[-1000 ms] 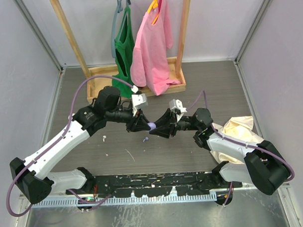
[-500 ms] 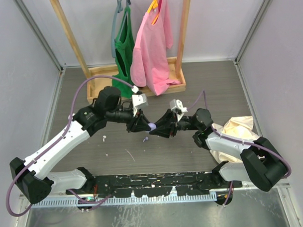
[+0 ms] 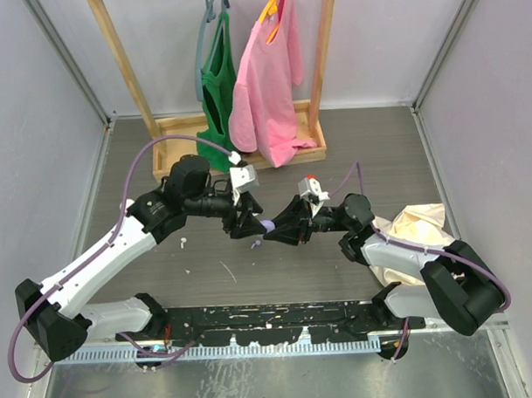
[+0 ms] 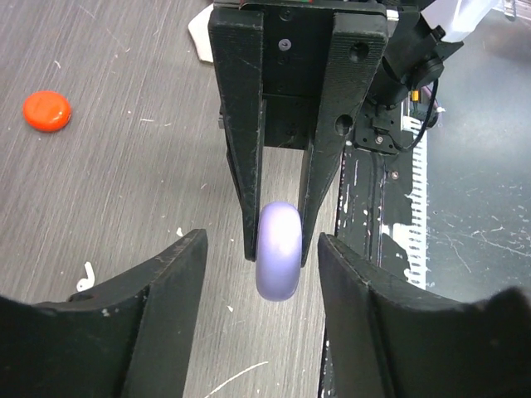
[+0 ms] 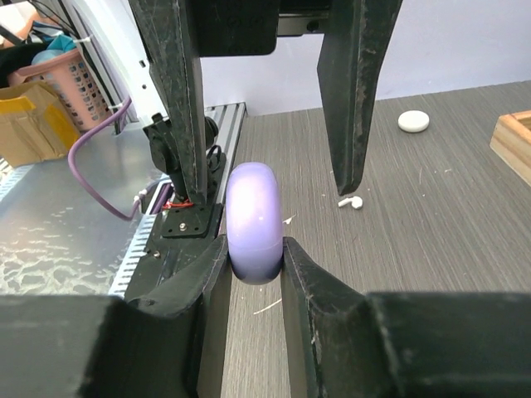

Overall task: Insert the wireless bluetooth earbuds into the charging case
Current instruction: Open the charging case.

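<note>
In front of the wooden rack (image 3: 124, 64), the right gripper (image 5: 255, 253) pinched the lavender case (image 5: 253, 215) on edge between its closed fingers, holding it clear of the table (image 3: 378, 160). The left gripper (image 4: 262, 245) faced it from the opposite side, jaws spread to either side of the case with a gap on both flanks, gripping nothing. One earbud (image 3: 255, 244) lay on the table slightly farther from the rack

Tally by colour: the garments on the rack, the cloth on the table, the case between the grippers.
Green garment: 1
Pink garment: 1
Cream cloth: 1
Lavender case: 1
Total: 4
</note>
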